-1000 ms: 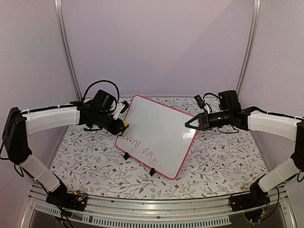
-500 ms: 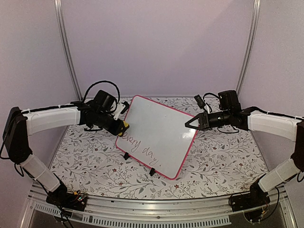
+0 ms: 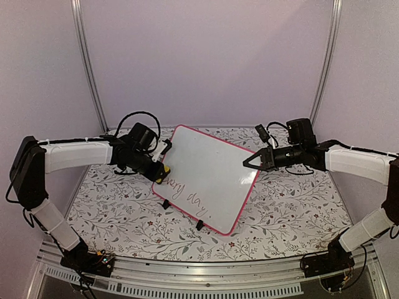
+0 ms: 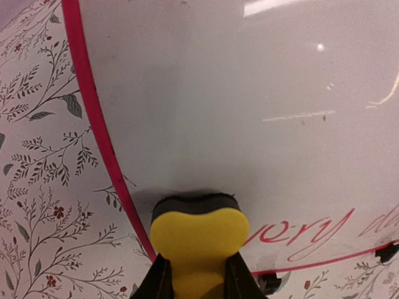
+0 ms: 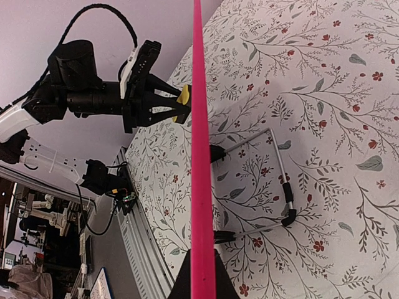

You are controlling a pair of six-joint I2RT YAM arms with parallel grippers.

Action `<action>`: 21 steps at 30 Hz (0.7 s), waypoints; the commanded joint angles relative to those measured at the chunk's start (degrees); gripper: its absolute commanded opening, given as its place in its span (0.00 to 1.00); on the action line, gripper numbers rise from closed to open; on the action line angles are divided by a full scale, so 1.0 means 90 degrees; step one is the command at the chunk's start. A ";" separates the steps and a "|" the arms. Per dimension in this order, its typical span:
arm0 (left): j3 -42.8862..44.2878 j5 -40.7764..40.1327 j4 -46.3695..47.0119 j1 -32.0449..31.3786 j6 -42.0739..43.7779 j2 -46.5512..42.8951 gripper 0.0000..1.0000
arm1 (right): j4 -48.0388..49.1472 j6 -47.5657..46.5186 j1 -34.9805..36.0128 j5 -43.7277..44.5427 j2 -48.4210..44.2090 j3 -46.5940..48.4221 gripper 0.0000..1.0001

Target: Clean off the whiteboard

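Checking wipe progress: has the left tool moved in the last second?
Yes. The left tool, shut on the eraser, slid along the whiteboard's left edge toward the near side, onto the start of the writing.

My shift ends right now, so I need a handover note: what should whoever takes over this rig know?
Left tool: shut on the yellow eraser, felt against the whiteboard near its left edge.
Right tool: shut on the whiteboard's right edge.
Done: upper board looks clean.
Left: wipe the red writing along the lower edge.
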 commanded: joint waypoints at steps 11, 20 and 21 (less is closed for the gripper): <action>0.0002 0.0007 -0.0534 0.0058 -0.0329 0.0514 0.00 | -0.0272 -0.0037 -0.0057 0.0202 0.0044 -0.0036 0.00; -0.0087 0.0202 -0.0686 0.0078 -0.0370 0.0740 0.00 | -0.0256 -0.0037 -0.0056 0.0157 0.0041 -0.0045 0.00; -0.0085 0.0207 -0.0708 0.0077 -0.0370 0.0760 0.00 | -0.0268 -0.0037 -0.0056 0.0158 0.0027 -0.0055 0.00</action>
